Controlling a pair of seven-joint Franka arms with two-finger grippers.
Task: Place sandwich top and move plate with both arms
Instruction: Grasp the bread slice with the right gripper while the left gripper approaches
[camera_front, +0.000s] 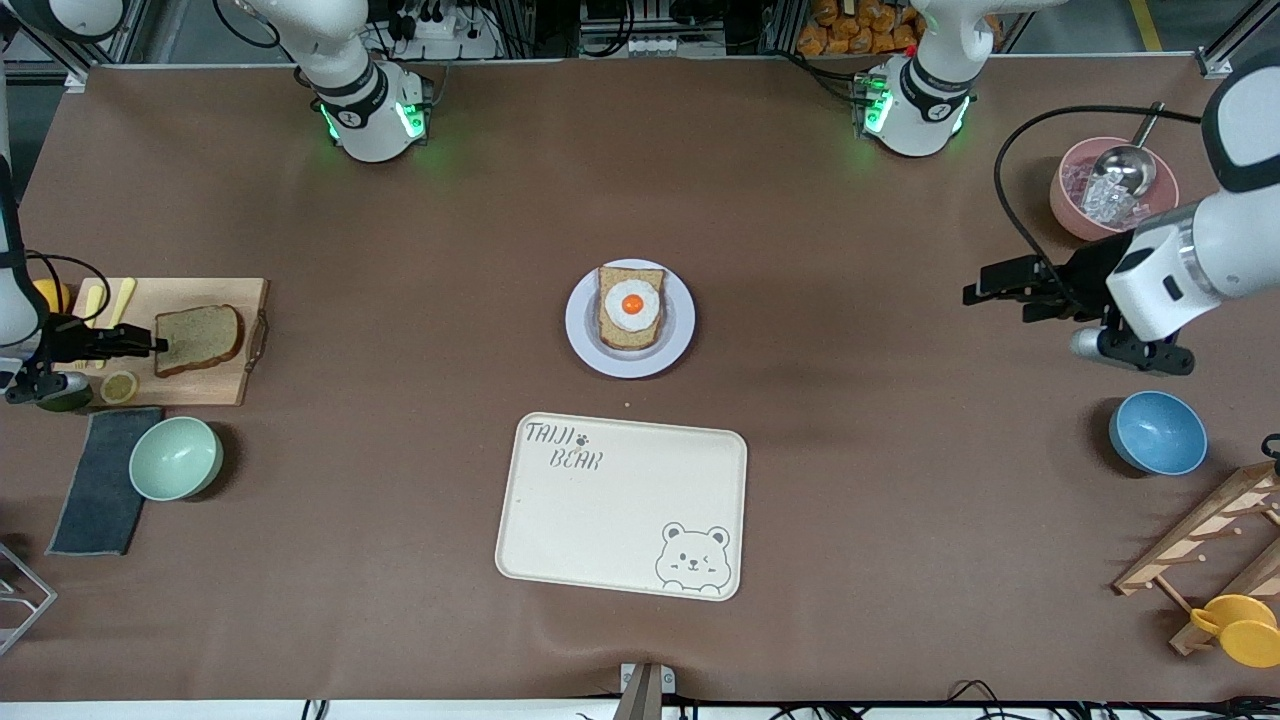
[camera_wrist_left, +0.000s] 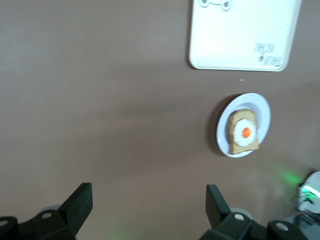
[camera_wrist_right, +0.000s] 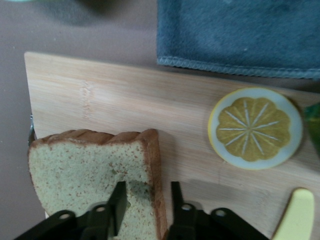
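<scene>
The right end effector (camera_front: 148, 345) is held low and pointing steeply down over the wooden cutting board (camera_front: 215, 385) at the right arm's end of the counter (camera_front: 400, 500). In the right wrist view its fingers (camera_wrist_right: 119, 205) are seen straddling the crust edge of the sandwich top (camera_wrist_right: 85, 175), one over the crumb and one just outside the crust; the fingers are narrowly apart around that edge, and whether they already press on it cannot be told. The sandwich top lies flat on the board, with a lemon slice (camera_wrist_right: 256, 128) beside it on the same board.

The left end effector (camera_front: 990, 290) is held pointing steeply down in the air near the left arm's end of the counter, its fingers (camera_wrist_left: 77, 202) spread wide with nothing between them; this arm is moving.

The plate (camera_front: 675, 345) sits at the counter's middle and bears a bread slice with a fried egg (camera_front: 631, 305). At six o'clock from the plate, nearer the front camera, a cream tray (camera_front: 620, 510) with a bear drawing is seen. At six o'clock from the board lie a grey cloth (camera_front: 100, 490) and a pale green bowl (camera_front: 176, 457). A pink bowl (camera_front: 1070, 205) with a metal scoop and a blue bowl (camera_front: 1157, 432) stand toward the left arm's end. The counter is covered in brown.
</scene>
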